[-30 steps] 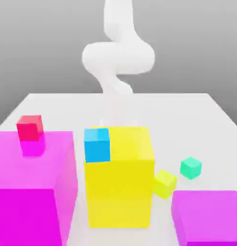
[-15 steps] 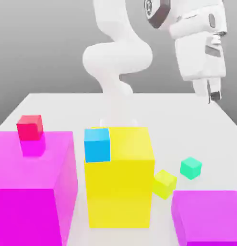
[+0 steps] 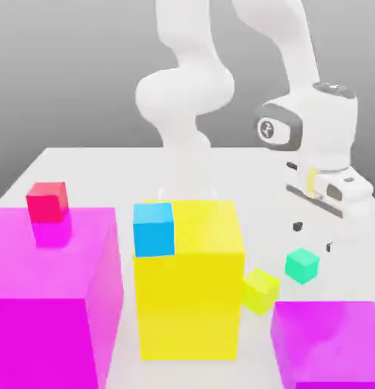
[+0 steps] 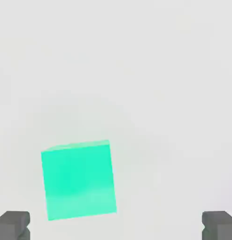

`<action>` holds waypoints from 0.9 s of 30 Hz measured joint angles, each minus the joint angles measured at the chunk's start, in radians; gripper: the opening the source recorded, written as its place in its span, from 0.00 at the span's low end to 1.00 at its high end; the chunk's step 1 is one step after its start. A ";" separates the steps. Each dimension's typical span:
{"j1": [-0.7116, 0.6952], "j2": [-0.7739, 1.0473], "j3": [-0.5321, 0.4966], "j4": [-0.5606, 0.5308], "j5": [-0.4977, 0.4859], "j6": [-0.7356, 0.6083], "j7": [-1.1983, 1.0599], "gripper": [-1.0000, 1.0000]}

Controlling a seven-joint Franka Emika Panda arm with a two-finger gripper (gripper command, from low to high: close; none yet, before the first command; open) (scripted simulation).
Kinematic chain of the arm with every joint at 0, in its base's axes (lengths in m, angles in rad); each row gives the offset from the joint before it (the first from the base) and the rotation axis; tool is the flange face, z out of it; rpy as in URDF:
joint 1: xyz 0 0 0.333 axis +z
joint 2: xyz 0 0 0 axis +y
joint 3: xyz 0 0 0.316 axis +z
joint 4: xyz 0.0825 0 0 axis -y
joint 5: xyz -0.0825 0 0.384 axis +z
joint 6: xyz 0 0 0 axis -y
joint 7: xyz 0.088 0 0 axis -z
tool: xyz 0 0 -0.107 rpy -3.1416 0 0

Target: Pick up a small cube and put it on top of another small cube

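We see one white, smooth-shelled gripper [image 3: 313, 237], its two dark, blocky fingertips [image 3: 297, 226] spread wide with nothing between them, hanging above the table at the exterior view's right. Just below, near the fingertips, the teal-green cube [image 3: 302, 266] sits on the pale, smooth table [image 3: 107, 175], plain and sharp-edged. Near it we find one yellow-green cube [image 3: 260, 292], then one big yellow block [image 3: 190, 304] with a glossy sky-blue cube [image 3: 154, 230] on top. Two magenta-purple blocks flank the scene: a lower one [image 3: 331, 338] at the exterior view's right, and a large one [image 3: 42, 334] at its left, bearing a red cube [image 3: 48, 203]. We count four small cubes and three big blocks, all flat-faced and untextured.
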 joint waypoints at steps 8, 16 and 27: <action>0.040 0.240 -0.056 0.039 -0.038 0.196 0.020 0.00; 0.030 0.186 -0.046 0.029 -0.035 0.150 0.017 0.00; -0.093 -0.125 -0.096 0.098 -0.015 -0.228 0.149 0.00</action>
